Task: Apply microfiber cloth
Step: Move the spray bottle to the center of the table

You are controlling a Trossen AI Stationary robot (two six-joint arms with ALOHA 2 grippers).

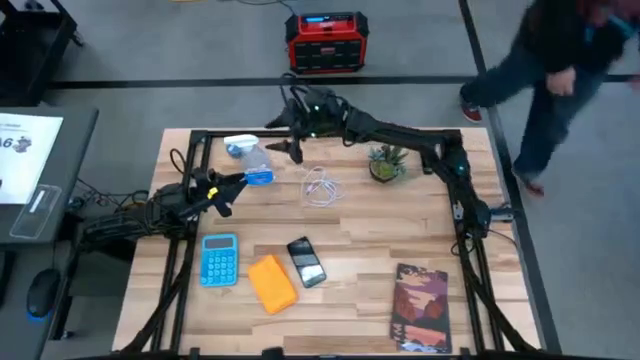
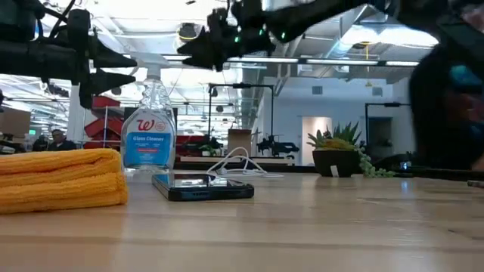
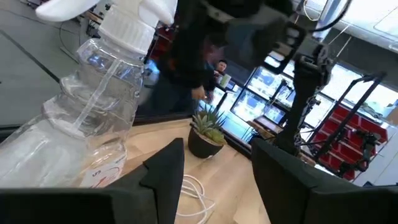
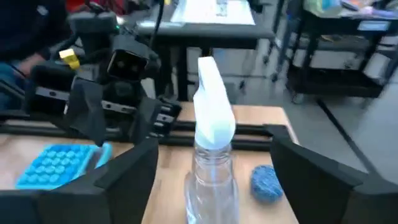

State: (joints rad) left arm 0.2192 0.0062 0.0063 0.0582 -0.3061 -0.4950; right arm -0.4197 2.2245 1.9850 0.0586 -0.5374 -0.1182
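So we've got the cloth lying folded near the front edge of the counter, squeezed between the blue calculator and the black phone, and neither end effector is anywhere near it. In the low view the cloth sits at the far left, a chunky orange-yellow fold with no print on it that we can see. Both arms are up at the back around the spray bottle. The left end effector hangs just beside the bottle with its fingers spread, and its wrist view shows the clear bottle right up close, off to one side of the fingers. The right end effector reaches in from the other side, also spread wide, with the white trigger head sitting in the gap between its fingers, not touched as far as we can tell. The label reads "Glass Cleaner" under a red cursive W logo. Also on the counter: a coiled white cable, a small potted plant and a reddish book at the front right corner. A red-and-black box sits on the floor behind, and a person is walking past at the back right.
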